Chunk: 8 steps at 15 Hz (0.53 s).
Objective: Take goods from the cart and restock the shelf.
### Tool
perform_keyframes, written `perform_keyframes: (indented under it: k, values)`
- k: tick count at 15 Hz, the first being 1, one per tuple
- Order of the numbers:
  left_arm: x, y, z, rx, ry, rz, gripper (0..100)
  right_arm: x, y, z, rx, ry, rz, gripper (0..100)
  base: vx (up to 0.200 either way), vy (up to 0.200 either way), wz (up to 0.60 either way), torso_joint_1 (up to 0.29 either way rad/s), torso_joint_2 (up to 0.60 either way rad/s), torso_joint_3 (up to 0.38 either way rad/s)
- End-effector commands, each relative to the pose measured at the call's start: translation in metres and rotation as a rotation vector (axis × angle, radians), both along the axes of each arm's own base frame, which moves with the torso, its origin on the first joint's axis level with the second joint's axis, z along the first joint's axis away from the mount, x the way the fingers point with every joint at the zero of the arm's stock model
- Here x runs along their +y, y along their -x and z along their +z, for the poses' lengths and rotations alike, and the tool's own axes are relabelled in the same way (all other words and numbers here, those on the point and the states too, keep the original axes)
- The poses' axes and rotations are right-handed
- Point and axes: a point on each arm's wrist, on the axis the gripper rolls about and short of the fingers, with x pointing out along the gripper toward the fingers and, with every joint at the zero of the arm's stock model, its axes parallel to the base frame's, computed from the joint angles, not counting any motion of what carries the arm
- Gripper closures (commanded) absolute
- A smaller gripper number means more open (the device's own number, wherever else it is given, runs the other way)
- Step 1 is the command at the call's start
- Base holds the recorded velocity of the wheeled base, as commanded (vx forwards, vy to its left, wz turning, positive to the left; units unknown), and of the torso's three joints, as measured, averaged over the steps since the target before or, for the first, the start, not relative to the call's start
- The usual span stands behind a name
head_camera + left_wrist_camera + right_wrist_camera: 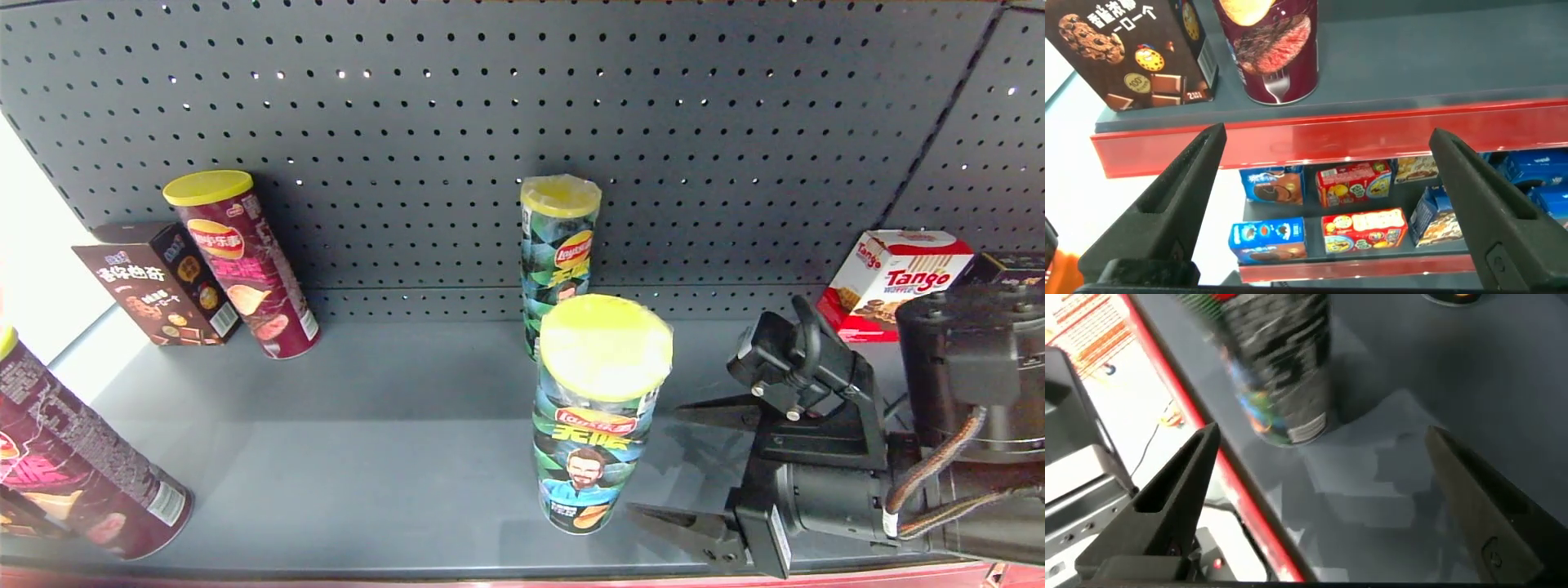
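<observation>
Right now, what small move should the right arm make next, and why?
Probably draw the right gripper straight back from the shelf: its jaws stand open and the green can stands upright, clear of them, so placing looks done.

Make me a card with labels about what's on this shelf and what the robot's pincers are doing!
Shelf: grey, pegboard back
Front green can: upright, yellow lid
Back green can: upright, behind it
Back maroon can: back left
Front maroon can: front left
Cookie box: beside back maroon can
Wafer box: back right
Right pincer: open, empty, beside front green can
Left pincer: open, empty, facing red shelf edge
</observation>
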Motion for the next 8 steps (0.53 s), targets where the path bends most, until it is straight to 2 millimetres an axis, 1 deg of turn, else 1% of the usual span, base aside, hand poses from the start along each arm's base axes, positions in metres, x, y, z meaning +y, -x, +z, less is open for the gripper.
perform_keyframes:
  k: [1,5,8]
  values:
    - [0.000,0.000,0.000,0.001,0.000,0.001,0,0.002,-0.007,0.000,0.001,0.001,-0.015,0,0.000,0.000,0.00,0.000,0.00,0.000]
    - [0.000,0.000,0.000,0.001,0.001,0.001,0,0.001,-0.020,0.004,-0.013,-0.011,-0.052,0,0.000,0.000,0.00,0.000,0.00,0.000]
    - [0.000,0.000,0.000,0.003,0.001,0.000,0,-0.001,-0.021,0.005,-0.013,-0.012,-0.058,0,0.000,0.000,0.00,0.000,0.00,0.000]
